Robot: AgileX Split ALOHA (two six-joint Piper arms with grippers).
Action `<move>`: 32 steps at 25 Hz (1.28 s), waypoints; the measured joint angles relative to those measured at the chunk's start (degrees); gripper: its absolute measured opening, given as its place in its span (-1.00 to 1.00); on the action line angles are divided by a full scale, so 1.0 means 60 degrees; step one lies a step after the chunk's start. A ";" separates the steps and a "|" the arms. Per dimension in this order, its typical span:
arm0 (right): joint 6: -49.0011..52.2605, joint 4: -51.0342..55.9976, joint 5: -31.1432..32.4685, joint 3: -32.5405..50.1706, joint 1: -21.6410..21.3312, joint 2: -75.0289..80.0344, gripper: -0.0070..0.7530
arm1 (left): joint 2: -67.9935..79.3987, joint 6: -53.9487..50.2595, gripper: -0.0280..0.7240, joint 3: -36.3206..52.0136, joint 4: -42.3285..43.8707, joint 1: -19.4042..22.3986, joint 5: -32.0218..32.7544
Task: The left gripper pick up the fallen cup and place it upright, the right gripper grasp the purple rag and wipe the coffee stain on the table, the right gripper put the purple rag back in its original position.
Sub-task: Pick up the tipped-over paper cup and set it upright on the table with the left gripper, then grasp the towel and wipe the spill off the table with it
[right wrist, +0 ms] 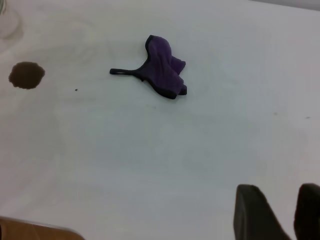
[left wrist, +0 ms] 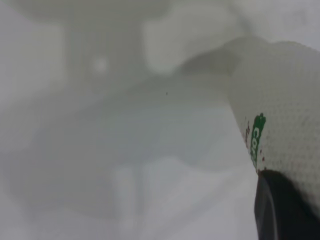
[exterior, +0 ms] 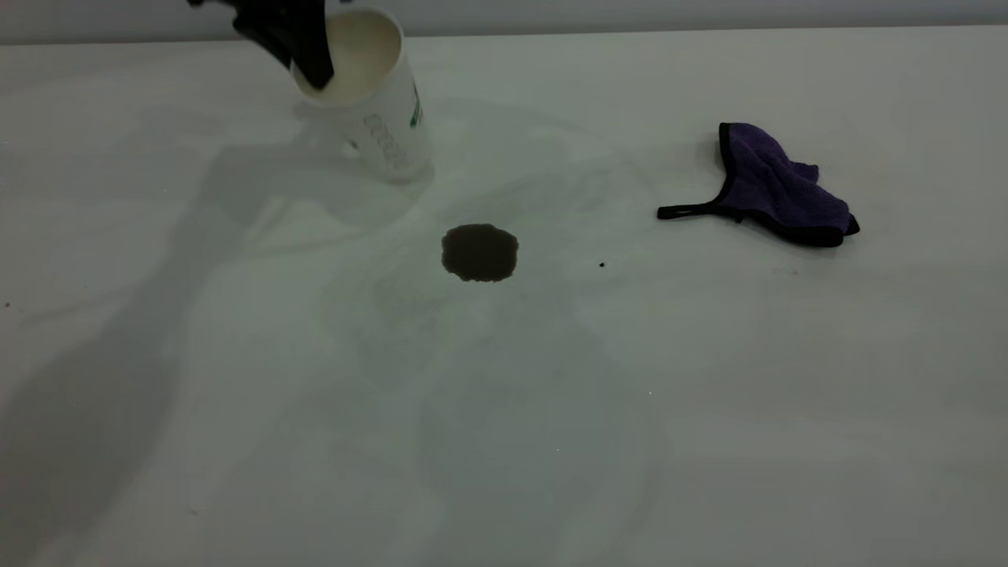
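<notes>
The cup (exterior: 386,118) stands tilted at the back left of the table (exterior: 551,441), base on the surface and cream mouth toward the camera. My left gripper (exterior: 303,47) is shut on its rim, one finger inside the mouth. In the left wrist view the cup's ribbed wall (left wrist: 285,100) fills the side next to a black finger (left wrist: 280,210). The coffee stain (exterior: 479,252) lies in front of the cup. The purple rag (exterior: 776,189) lies crumpled at the right, loop strap pointing at the stain. My right gripper (right wrist: 285,200) is open, high above the table, far from the rag (right wrist: 162,67) and the stain (right wrist: 26,75).
A tiny black speck (exterior: 602,264) lies between stain and rag. The table's far edge meets a grey wall (exterior: 630,12). A brown edge (right wrist: 35,231) shows at one corner of the right wrist view.
</notes>
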 joint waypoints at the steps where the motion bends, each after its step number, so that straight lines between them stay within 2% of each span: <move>1: 0.0000 0.0000 0.0000 0.0000 0.0000 0.0000 -0.36 | 0.0097 0.0002 -0.86 0.0000 -0.0017 0.0000 -0.0016; 5: 0.0000 0.0000 0.0000 0.0000 0.0000 0.0000 -0.36 | 0.0280 0.0002 -0.74 0.0000 -0.0017 0.0011 -0.0127; 8: 0.0000 0.0000 0.0000 0.0000 0.0000 0.0000 -0.36 | 0.0283 0.0022 -0.51 0.0000 -0.0017 0.0011 -0.0213; 11: 0.0000 0.0000 0.0000 0.0000 0.0000 0.0000 -0.36 | 0.0283 0.0042 -0.08 -0.0053 -0.0017 0.0022 -0.0301; 13: 0.0000 0.0000 0.0000 0.0000 0.0000 0.0000 -0.36 | 0.0283 0.0060 0.29 -0.0291 -0.0017 0.0022 -0.0129; 16: 0.0000 0.0000 0.0000 0.0000 0.0000 0.0000 -0.36 | 0.0198 0.0166 0.79 -0.1110 0.0094 0.0024 0.0748; 17: 0.0000 0.0000 0.0000 0.0000 0.0000 0.0000 -0.36 | 0.0119 0.0185 0.89 -0.1498 0.0166 0.0024 0.1210; 20: 0.0000 0.0000 0.0000 0.0000 0.0000 0.0000 -0.36 | -0.0322 0.0208 0.95 -0.2665 0.0411 0.0024 0.2378; 23: 0.0000 0.0000 0.0000 0.0000 0.0000 0.0000 -0.36 | -0.1045 0.0173 0.93 -0.3508 0.0489 0.0032 0.2378; 28: 0.0000 0.0000 0.0000 0.0000 0.0000 0.0000 -0.36 | -0.2694 -0.0082 0.89 -0.3502 0.0585 0.0032 0.2378; 32: 0.0000 0.0000 0.0000 0.0000 0.0000 0.0000 -0.36 | -0.4265 -0.0270 0.79 -0.2509 0.0681 0.0032 0.2378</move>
